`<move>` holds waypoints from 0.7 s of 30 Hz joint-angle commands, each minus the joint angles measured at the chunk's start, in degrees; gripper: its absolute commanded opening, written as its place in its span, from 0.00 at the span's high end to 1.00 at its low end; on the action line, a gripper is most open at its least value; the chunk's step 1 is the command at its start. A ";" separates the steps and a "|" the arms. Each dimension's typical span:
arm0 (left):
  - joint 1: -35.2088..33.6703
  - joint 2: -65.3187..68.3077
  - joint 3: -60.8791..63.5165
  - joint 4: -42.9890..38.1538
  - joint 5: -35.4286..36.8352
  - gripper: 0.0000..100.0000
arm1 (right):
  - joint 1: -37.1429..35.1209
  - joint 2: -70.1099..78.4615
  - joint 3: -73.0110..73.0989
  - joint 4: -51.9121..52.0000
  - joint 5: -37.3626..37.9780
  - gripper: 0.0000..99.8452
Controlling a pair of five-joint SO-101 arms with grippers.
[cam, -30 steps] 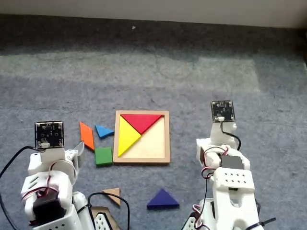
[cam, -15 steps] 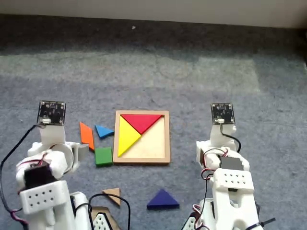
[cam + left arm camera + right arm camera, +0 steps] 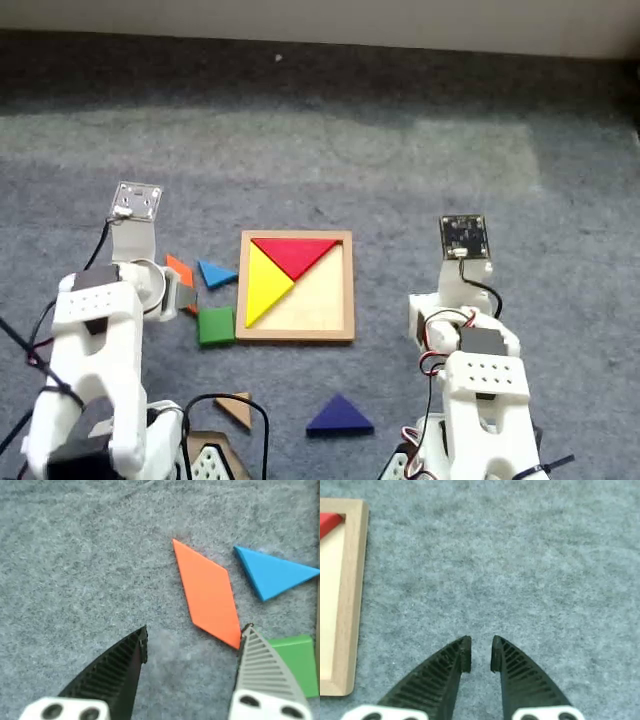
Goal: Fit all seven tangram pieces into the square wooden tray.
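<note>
The square wooden tray [image 3: 345, 290] holds a red triangle [image 3: 296, 254] and a yellow triangle [image 3: 262, 283]. Left of it lie an orange parallelogram [image 3: 207, 592], a light blue triangle [image 3: 272, 572] and a green square [image 3: 295, 655]. My left gripper [image 3: 196, 632] hangs open just above the carpet, with its pale finger at the parallelogram's near tip and beside the green square. In the high view the left arm covers part of the orange parallelogram [image 3: 177, 267]. A tan triangle [image 3: 236, 406] and a dark blue triangle [image 3: 340, 416] lie nearer the arm bases. My right gripper [image 3: 480, 654] is shut and holds nothing, over bare carpet right of the tray [image 3: 350, 595].
Grey carpet covers the table. Cables run from the left arm's base close to the tan triangle. The right arm [image 3: 465, 300] stands a short way right of the tray. Open carpet stretches beyond the tray toward the far edge.
The left arm has swung forward and toward the tray, bringing its open gripper down by the orange parallelogram. The right arm and all the pieces have stayed put.
</note>
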 commanded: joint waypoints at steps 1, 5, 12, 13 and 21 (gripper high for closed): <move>1.71 10.15 -9.71 -1.23 2.73 0.71 | 0.57 -1.19 -0.13 -1.36 -0.18 0.92; 1.71 19.47 -16.57 -0.18 3.78 0.72 | 0.57 -1.19 -0.13 -1.36 -0.18 0.92; 4.44 30.37 -28.18 10.64 3.60 0.72 | 0.57 -1.19 -0.04 -1.36 -0.18 0.92; 4.62 31.60 -29.41 11.87 3.52 0.74 | 0.57 -1.19 -0.04 -1.36 -0.18 0.92; 8.31 38.81 -36.00 19.96 3.43 0.82 | 0.66 -1.19 -0.04 -1.36 -0.18 0.92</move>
